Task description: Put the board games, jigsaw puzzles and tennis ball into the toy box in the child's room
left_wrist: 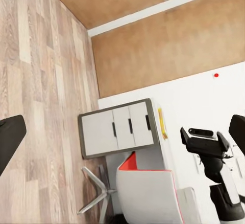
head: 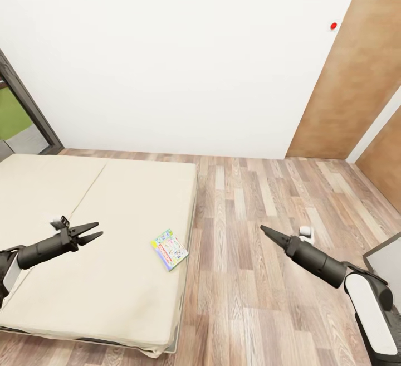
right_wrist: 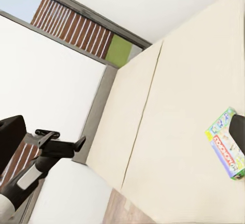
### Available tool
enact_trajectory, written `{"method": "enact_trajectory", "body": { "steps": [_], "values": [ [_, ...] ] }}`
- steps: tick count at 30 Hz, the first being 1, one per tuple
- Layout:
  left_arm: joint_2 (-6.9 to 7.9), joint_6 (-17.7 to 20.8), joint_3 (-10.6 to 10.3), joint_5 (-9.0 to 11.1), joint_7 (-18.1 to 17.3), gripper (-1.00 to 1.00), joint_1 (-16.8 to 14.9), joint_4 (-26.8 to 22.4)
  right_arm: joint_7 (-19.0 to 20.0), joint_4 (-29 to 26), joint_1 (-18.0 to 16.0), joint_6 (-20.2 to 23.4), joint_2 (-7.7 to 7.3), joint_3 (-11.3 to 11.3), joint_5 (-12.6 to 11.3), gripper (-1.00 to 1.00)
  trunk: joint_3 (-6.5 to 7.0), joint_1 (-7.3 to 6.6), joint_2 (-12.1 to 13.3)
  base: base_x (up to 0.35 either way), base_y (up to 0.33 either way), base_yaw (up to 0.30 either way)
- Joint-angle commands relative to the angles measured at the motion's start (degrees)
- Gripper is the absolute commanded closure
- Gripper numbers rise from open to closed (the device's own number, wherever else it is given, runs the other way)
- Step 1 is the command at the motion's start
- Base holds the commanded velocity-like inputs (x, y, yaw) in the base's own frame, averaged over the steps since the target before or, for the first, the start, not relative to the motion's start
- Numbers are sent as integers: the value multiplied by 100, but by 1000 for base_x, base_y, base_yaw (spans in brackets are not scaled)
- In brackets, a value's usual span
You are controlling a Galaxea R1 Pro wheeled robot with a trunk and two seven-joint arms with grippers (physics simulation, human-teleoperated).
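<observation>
The left arm reaches forward over the bed (head: 83,199), held low and roughly level, its left tool (head: 92,233) parted a little, the 2 dark fingers holding and touching nothing. Just right of it, 1 board game (head: 169,248) lies flat on the beige mattress near the bed's right edge, a white-green box with a red band, well apart from both tools. In the right wrist view the same box (right_wrist: 223,142) sits on the mattress with the left tool (right_wrist: 76,143) hanging beyond it.

The right arm stretches forward over the wooden floor (head: 262,199), angled up toward the wall. Its right tool (head: 267,231) is open, the fingers wide apart; it carries nothing.

In the left wrist view, 1 white-drawered counter (left_wrist: 117,128) stands against the wall, with 1 chair (left_wrist: 148,188) beside it.
</observation>
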Motion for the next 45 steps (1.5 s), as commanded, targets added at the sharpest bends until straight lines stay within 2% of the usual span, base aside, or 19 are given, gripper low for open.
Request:
{"method": "enact_trajectory", "body": {
  "steps": [1,4,21,22,35,45],
  "values": [
    [-33,60,3,-6,10,-100,-4,0,-21,18,0,36,33,-1,-6,-100,-10,3,-11,0,0,0],
    [-73,58,4,-1,62,-100,-4,0,-117,39,5,46,130,6,-10,-100,-10,3,-11,0,0,0],
    [-79,43,6,1,84,-100,-4,0,-663,43,8,151,144,-8,-6,-100,-10,3,-11,0,0,0],
    [-78,43,6,1,84,-100,-4,0,-5423,44,8,151,146,-8,-6,-100,-10,3,-11,0,0,0],
    [-81,42,6,1,83,-100,-4,0,-5427,34,8,147,175,5,-6,-100,29,3,-11,0,-60,131],
    [-87,34,6,5,83,-100,0,0,-5423,23,8,151,175,8,-6,-100,67,3,-11,0,-3,36]
  ]
}}
